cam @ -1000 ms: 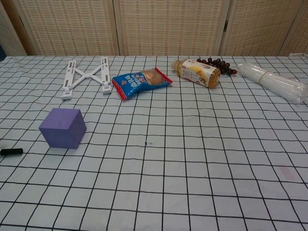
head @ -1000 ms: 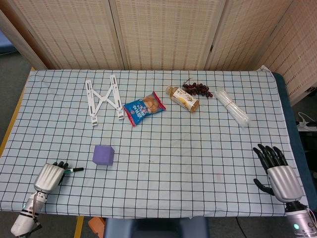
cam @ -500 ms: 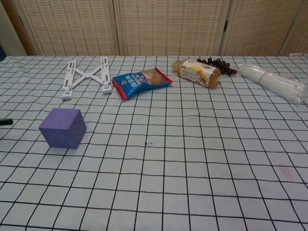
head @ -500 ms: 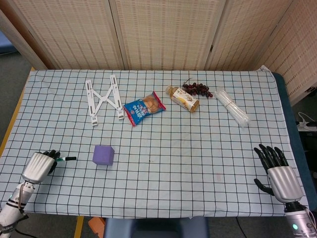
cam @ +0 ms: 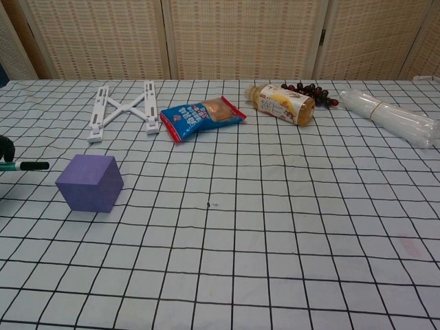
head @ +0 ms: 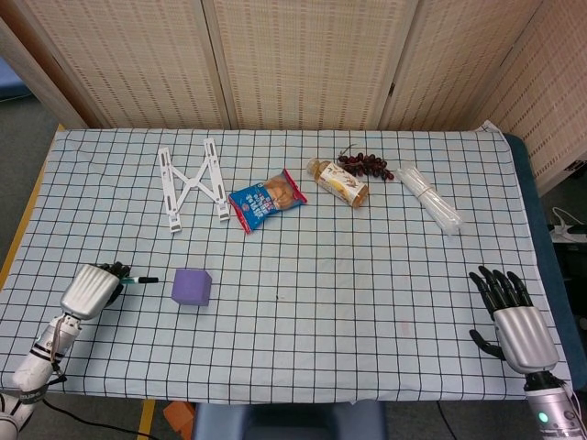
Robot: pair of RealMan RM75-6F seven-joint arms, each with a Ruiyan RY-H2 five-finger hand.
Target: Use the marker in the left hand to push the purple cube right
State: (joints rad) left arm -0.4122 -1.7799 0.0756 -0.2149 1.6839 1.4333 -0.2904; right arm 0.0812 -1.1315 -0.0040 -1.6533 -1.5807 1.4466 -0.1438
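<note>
The purple cube (head: pixel 192 286) (cam: pixel 90 182) rests on the checked cloth at the front left. My left hand (head: pixel 92 289) lies to its left and grips a marker (head: pixel 145 280) (cam: pixel 26 166) that points right at the cube. A small gap separates the marker's black tip from the cube's left face. In the chest view only the fingertips (cam: pixel 5 147) of that hand show at the left edge. My right hand (head: pixel 510 316) rests at the front right with its fingers spread and holds nothing.
Along the far side lie a white folding stand (head: pixel 191 181), a blue snack bag (head: pixel 267 201), a bottle (head: pixel 337 182), dark grapes (head: pixel 365 164) and a clear plastic roll (head: pixel 429 199). Bare cloth lies to the right of the cube.
My left hand has swung back to the right and slightly forward, bringing the marker tip close to the cube's left face. The cube and the right hand have not moved.
</note>
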